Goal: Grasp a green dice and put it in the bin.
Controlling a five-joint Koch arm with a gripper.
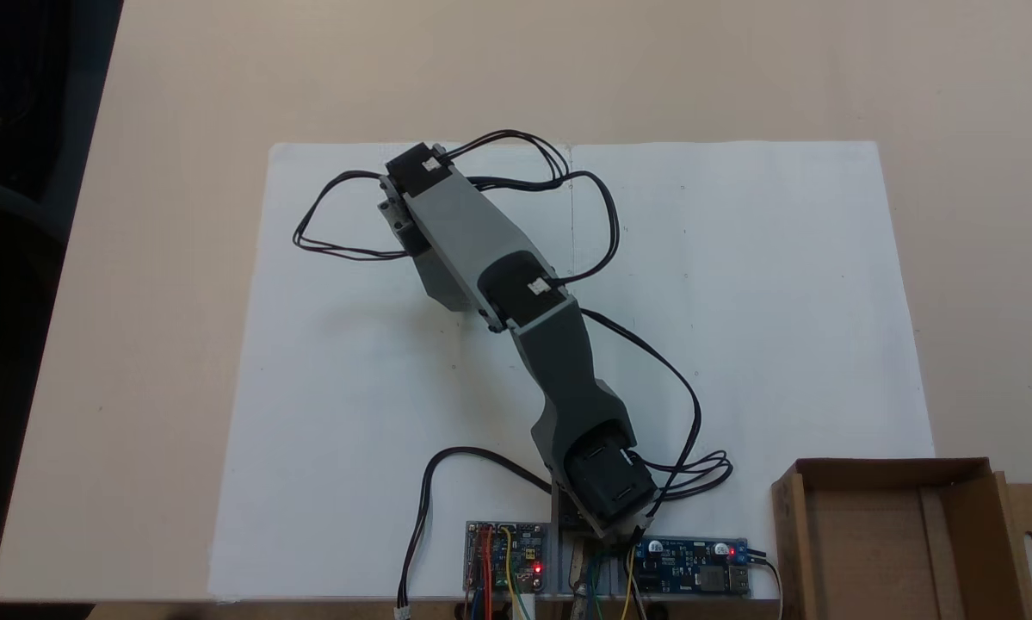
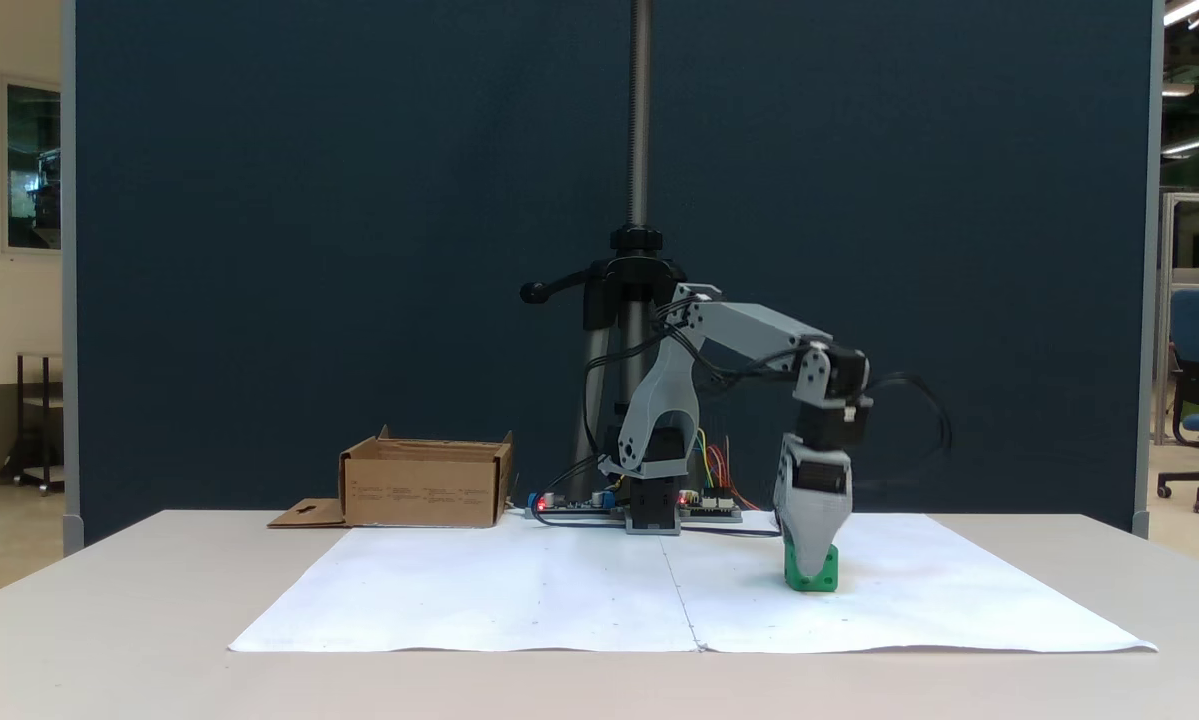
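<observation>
Pincer (image 2: 811,565) down over green dice (image 2: 813,577) on white paper, table (image 2: 109,600) beneath.
Grip state impossible to tell, tips overlapping the dice in view. Dice likely light, rigid, slick: best pinched across opposite flat faces. Bin (image 2: 425,485) well apart.

In a fixed view the arm's upper link slopes outward from the raised elbow, the wrist turned straight down, its claw (image 2: 810,570) pointing downward
</observation>
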